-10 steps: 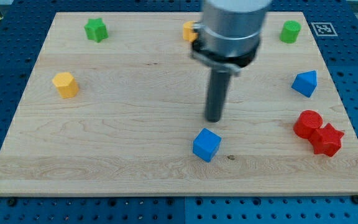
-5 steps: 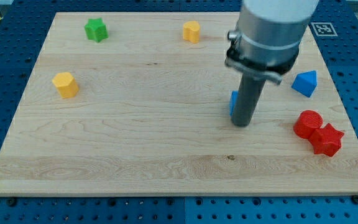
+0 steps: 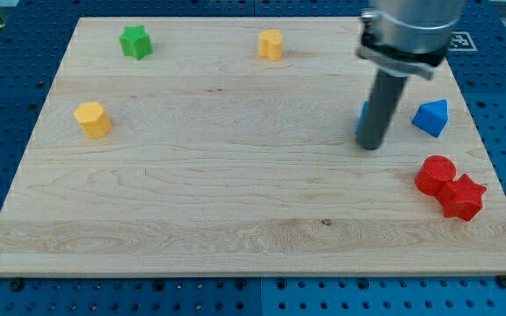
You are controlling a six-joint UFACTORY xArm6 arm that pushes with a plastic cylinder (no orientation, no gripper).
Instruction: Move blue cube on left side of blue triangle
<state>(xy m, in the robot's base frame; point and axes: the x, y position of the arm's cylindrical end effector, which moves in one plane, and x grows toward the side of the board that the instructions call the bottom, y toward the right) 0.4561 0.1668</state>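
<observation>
The blue cube (image 3: 363, 120) stands toward the view's right of the bench (image 3: 191, 184), mostly hidden behind my rod, only a sliver of its left face showing; the blue triangle (image 3: 431, 117) lies near it on the view's right, apart from it. My tip (image 3: 370, 146) rests on the bench just in front of the cube, toward the view's bottom, apparently touching or almost touching it. I carry no jaws, only this rod, so nothing can be gripped. I judge the cube light, rigid and smooth-sided, likely to slide readily on the wood and to twist if pushed off-centre; contact belongs at the middle of a flat face. Two red blocks (image 3: 449, 185) sit touching near the lower right edge.
</observation>
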